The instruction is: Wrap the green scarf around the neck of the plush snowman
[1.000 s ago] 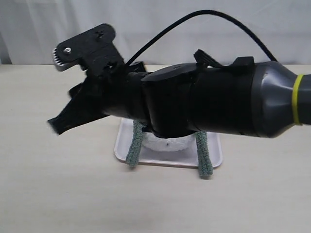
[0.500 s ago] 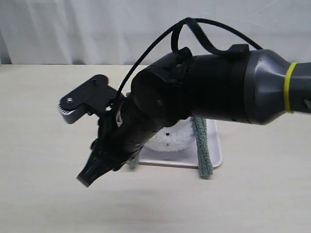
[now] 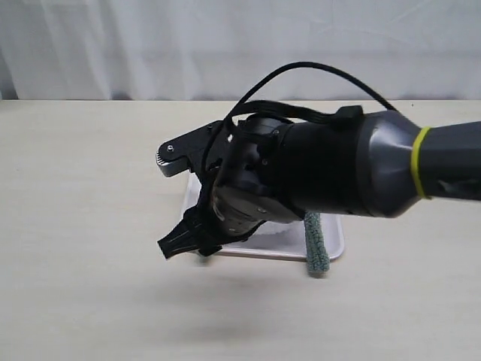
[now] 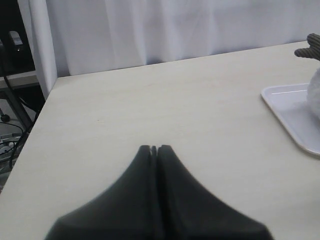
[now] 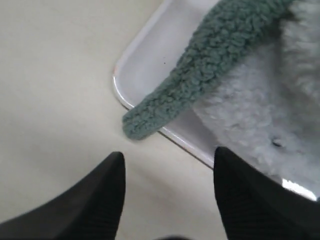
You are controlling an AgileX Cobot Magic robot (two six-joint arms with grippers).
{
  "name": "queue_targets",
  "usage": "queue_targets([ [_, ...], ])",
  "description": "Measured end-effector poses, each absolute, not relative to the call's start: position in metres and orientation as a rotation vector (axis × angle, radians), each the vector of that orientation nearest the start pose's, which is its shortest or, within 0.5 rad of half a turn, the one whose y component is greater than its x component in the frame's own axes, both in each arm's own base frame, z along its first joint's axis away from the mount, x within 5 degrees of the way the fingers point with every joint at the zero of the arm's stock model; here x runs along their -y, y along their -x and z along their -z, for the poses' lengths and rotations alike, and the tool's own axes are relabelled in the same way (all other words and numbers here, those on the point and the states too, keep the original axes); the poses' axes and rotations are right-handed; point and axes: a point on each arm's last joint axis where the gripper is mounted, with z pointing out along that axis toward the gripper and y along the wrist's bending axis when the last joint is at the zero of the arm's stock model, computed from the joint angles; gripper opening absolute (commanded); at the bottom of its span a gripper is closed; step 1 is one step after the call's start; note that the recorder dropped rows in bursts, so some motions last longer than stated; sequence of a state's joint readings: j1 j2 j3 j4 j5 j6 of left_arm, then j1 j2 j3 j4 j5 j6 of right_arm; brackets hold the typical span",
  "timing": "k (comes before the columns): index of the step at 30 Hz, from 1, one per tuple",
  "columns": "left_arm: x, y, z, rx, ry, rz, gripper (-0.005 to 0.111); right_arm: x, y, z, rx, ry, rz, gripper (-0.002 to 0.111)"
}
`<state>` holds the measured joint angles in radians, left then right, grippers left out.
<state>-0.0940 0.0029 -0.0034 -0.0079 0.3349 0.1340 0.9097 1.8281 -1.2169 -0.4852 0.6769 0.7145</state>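
The green scarf (image 5: 200, 75) lies across the plush snowman (image 5: 250, 112), and one rounded end hangs over the rim of the white tray (image 5: 142, 55) onto the table. My right gripper (image 5: 167, 160) hovers open just off that tray corner, close to the scarf end, with nothing between its fingers. In the exterior view the right arm covers most of the snowman; the right gripper (image 3: 171, 199) sits at the tray's front left, and the scarf's other end (image 3: 316, 244) hangs over the front rim. My left gripper (image 4: 155, 149) is shut and empty over bare table. The snowman's neck is hidden.
The tray (image 3: 335, 244) sits mid-table on a pale wooden top. A white curtain (image 3: 113, 45) hangs behind the table's back edge. In the left wrist view the tray (image 4: 292, 107) lies off to one side, and the table edge with cables (image 4: 12, 125) is close by.
The right gripper has swung down from high on the left to the tray's front left corner. Its jaws have spread wider. The scarf's left end is now hidden behind it in the exterior view.
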Motion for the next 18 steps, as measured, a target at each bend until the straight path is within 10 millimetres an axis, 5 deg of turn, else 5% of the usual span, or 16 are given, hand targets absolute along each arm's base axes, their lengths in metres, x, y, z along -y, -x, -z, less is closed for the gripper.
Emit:
queue_targets([
  [7, 0.005, -0.054, -0.184, -1.807, -0.203, -0.023, 0.000, -0.293, -0.255, -0.177, -2.545, 0.606, -0.142, 0.052],
  [18, 0.005, -0.054, -0.184, -1.807, -0.203, -0.023, 0.000, -0.288, -0.273, -0.151, -2.581, 0.494, -0.155, 0.052],
])
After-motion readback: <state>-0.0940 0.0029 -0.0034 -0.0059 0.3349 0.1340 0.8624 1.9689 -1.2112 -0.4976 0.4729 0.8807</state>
